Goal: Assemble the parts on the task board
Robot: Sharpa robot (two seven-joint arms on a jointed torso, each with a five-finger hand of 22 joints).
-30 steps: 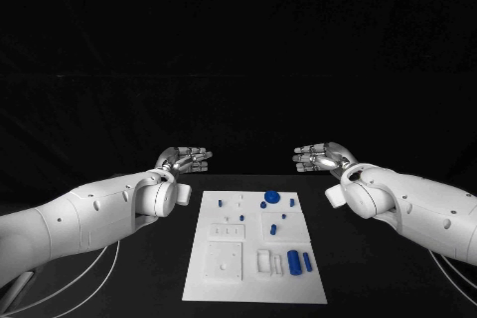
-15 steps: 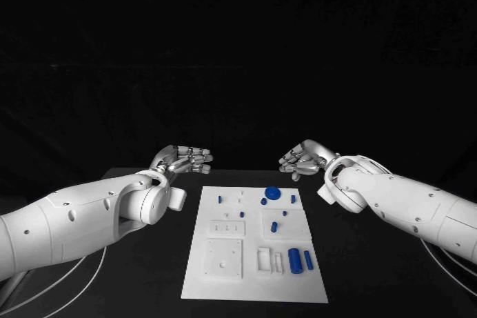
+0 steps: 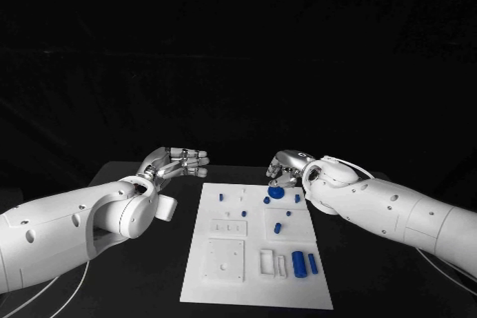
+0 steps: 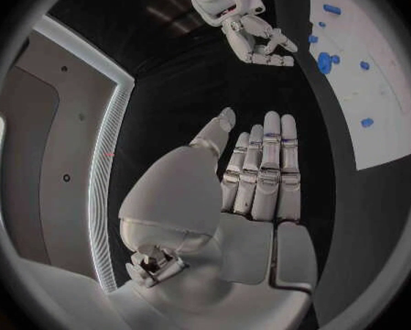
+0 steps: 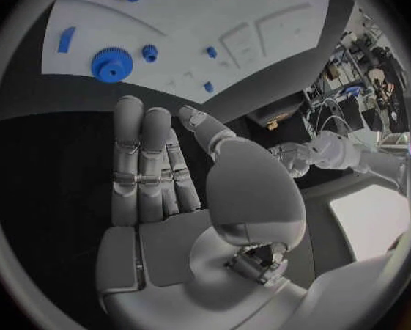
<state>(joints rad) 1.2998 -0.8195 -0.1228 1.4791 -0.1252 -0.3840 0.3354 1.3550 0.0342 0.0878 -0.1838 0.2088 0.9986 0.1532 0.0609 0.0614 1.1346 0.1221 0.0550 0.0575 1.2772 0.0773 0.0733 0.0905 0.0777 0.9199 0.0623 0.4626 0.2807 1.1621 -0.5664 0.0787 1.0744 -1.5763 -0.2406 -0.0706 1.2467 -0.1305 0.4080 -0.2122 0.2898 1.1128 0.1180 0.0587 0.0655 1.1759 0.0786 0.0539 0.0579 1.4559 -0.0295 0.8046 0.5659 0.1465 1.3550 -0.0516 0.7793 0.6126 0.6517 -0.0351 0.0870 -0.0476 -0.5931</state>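
The task board [image 3: 256, 245] lies flat in the middle of the black surface [image 3: 139, 276] in front of me, its long side running away from me. The blue parts rest on it: a round gear [image 3: 273, 192] at the far end, a few small pegs [image 3: 267, 201] just nearer than the gear, a short blue piece [image 3: 276, 228] around the middle, and two longer blue bars [image 3: 298, 263] lying side by side near my end, on the right half of the board. White blocks and a white frame [image 3: 265, 262] sit on the nearer part of the board, beside those bars.

My right hand [image 3: 286, 167] hangs just beyond the far right corner of the board, near the gear but apart from it. Its fingers [image 5: 141, 154] are stretched out side by side with the thumb standing off, and it holds nothing.

My left hand [image 3: 179, 161] hovers over the dark surface beyond the far left corner of the board, well apart from the parts. Its fingers [image 4: 264, 169] are straight and together, the palm bare, nothing in its grasp.
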